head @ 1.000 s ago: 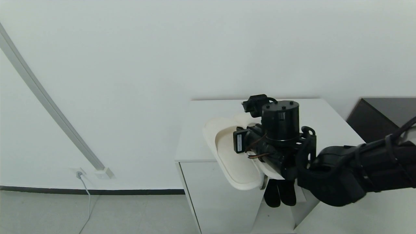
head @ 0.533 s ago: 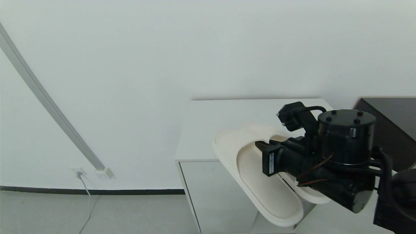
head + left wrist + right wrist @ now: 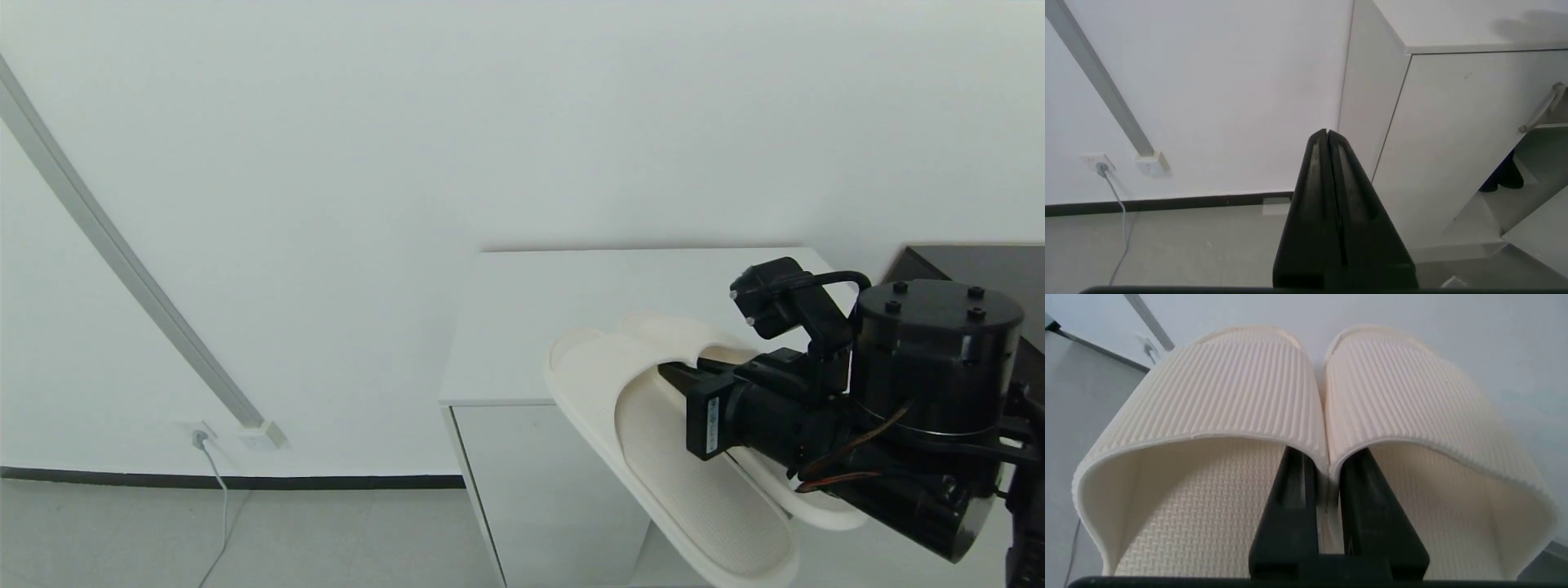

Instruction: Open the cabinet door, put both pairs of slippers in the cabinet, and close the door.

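In the head view my right gripper [image 3: 673, 377] holds a pair of cream slippers [image 3: 645, 441] in the air in front of the white cabinet [image 3: 563, 310], toes up and heels slanting down. The right wrist view has one finger [image 3: 1290, 498] inside each slipper [image 3: 1225, 392], pinching their inner walls together. In the left wrist view my left gripper [image 3: 1328, 139] is shut on nothing, low and left of the cabinet [image 3: 1445, 147]. The right-hand compartment is open, with a door handle [image 3: 1543, 108] beside it and dark slippers [image 3: 1505, 175] inside.
A grey cable duct [image 3: 122, 253] runs slantwise down the wall to a socket with a cable [image 3: 200, 438] left of the cabinet. A dark piece of furniture [image 3: 971, 265] stands to the cabinet's right. Bare floor [image 3: 163, 531] lies to the left.
My right arm has carried the cream slippers nearer the camera. The dark slippers seen below it a second ago are now hidden in the head view.
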